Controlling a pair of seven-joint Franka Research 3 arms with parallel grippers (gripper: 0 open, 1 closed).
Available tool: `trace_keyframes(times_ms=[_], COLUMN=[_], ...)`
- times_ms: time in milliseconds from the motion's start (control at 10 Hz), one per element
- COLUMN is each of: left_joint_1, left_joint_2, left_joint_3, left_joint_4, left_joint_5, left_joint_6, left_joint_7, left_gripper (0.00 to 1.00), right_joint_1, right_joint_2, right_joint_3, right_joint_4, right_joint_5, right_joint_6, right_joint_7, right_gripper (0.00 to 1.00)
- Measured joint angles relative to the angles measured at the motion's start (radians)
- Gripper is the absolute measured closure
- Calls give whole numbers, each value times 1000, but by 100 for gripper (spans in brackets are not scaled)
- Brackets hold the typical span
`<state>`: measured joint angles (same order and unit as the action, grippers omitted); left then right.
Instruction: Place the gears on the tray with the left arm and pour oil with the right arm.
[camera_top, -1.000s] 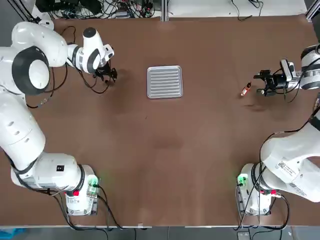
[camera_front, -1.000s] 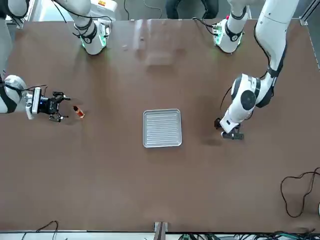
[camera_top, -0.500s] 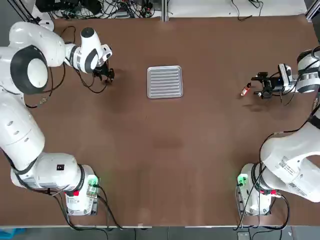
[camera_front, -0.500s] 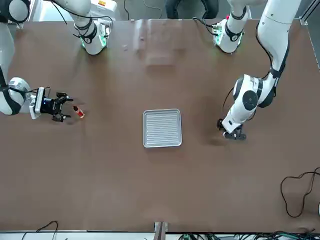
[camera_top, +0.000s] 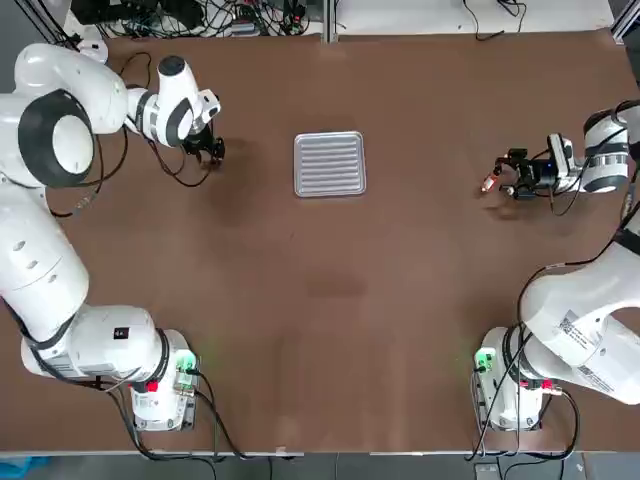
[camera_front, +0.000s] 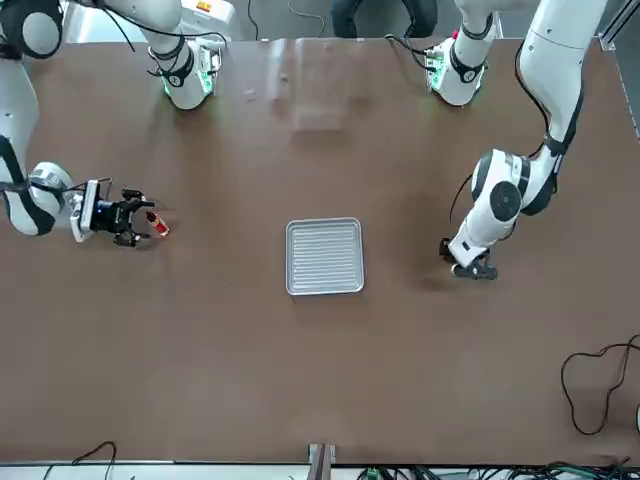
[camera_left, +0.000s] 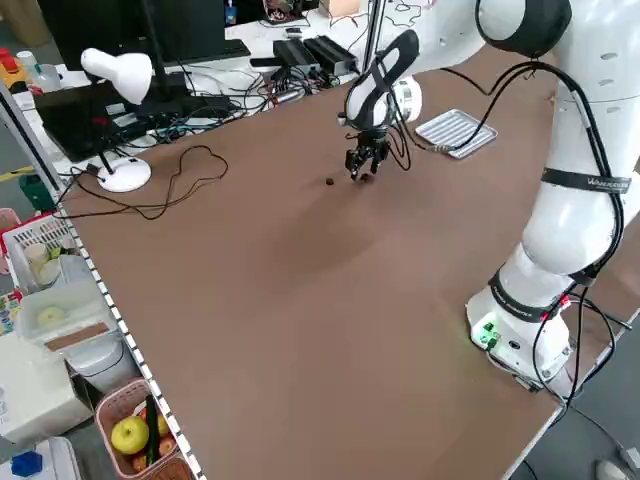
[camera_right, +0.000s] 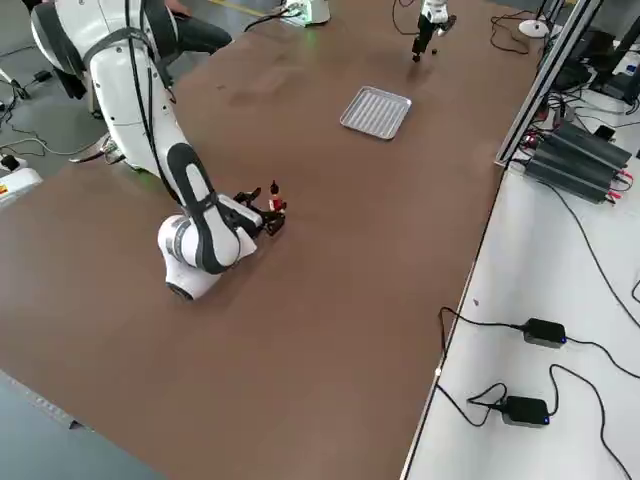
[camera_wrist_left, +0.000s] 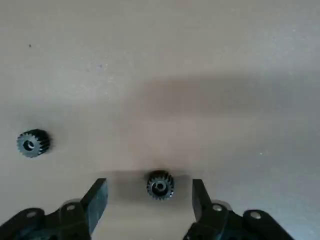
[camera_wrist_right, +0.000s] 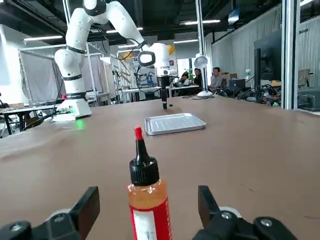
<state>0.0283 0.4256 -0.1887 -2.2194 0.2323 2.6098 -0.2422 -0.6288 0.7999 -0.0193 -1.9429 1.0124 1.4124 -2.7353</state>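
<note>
The ribbed silver tray (camera_top: 329, 163) lies at the table's far middle, bare. To its left my left gripper (camera_top: 210, 150) points down at the table. In the left wrist view it (camera_wrist_left: 148, 184) stands open around one small dark gear (camera_wrist_left: 160, 185), with a gap on each side. A second gear (camera_wrist_left: 33, 143) lies loose nearby, also seen as a dark dot, the loose gear (camera_left: 329, 181). At the far right my right gripper (camera_top: 510, 180) lies level and open, with the upright oil bottle (camera_wrist_right: 145, 200) between its fingers (camera_wrist_right: 90, 200), not clamped. The bottle (camera_front: 158, 224) stands on the table.
Cables (camera_top: 250, 15) and equipment line the table's far edge. A white desk lamp (camera_left: 118, 75) and baskets (camera_left: 55, 250) stand off the robot's left side. Power adapters (camera_right: 545, 332) lie on a white bench at the right. Bare brown table (camera_top: 330, 300) stretches between the arm bases.
My right gripper has slid toward the oil bottle, which now stands between its fingers. My left gripper has shifted slightly leftward over the gear and its fingers have narrowed.
</note>
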Motion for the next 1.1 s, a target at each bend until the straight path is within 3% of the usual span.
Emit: trace_keyframes(times_ms=[500,700,800,1100], left_joint_1=[0,0,0,0], left_joint_2=[0,1,4,12], left_joint_3=[0,0,0,0], left_joint_4=[-3,-5,-6,-6], left_joint_5=[0,0,0,0], left_joint_6=[0,3,9,18], left_joint_7=[0,0,0,-17], left_gripper=[39,41,42,44], right_joint_1=[14,13,14,14], right_joint_2=[32,35,35,37], right_joint_3=[8,8,8,8], right_joint_4=[0,0,0,0], right_joint_5=[9,10,10,10], right_joint_6=[0,0,0,0], right_joint_7=[-3,-3,-3,-7], right_gripper=[16,25,35,39])
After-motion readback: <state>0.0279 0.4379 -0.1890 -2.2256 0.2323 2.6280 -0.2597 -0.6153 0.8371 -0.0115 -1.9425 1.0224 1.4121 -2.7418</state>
